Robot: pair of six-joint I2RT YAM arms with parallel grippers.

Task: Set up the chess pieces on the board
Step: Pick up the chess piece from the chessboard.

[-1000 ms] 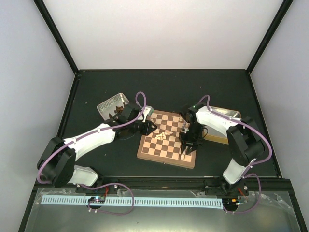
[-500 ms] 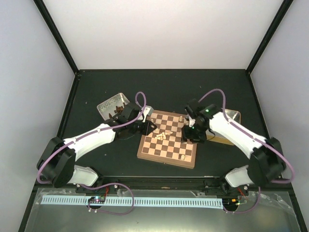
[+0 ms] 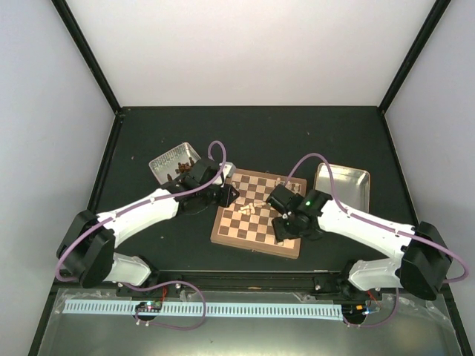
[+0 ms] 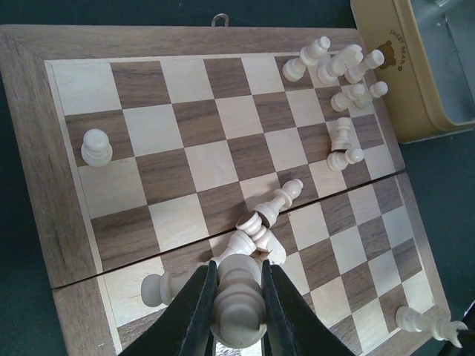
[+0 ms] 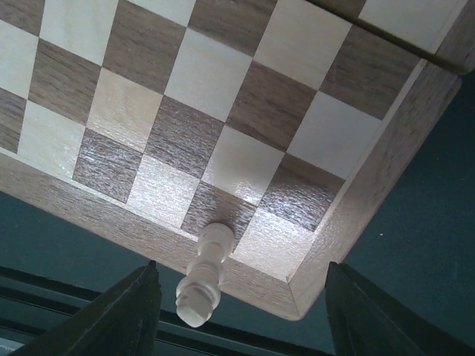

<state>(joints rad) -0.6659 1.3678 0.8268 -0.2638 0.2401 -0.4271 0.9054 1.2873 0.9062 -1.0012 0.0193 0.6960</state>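
While the left tool hangs over the left side of the board, its two dark fingers are closed on a pale chessman, pinching it by the sides; the board lies in the middle of the dark bench, with the left tin just off its far left corner and the right tin just off its far right corner; small dark pieces show in the left tin; the right tool is over the near right corner of the board, its fingers spread wide and holding nothing; in the right wrist view a tall cream piece shows between those fingers, touching neither, standing upright on a dark square in the near edge row, next to the light corner square; the other chess pieces are on the board but not in order; a small heap lies toppled around the middle squares, the pieces touching one another; a looser cluster sits at the far right corner, close to the rim beside the right tin, some upright and some on their sides; one more chessman rests near the far left corner; both arms come in from the near edge of the bench, one on each side of the board
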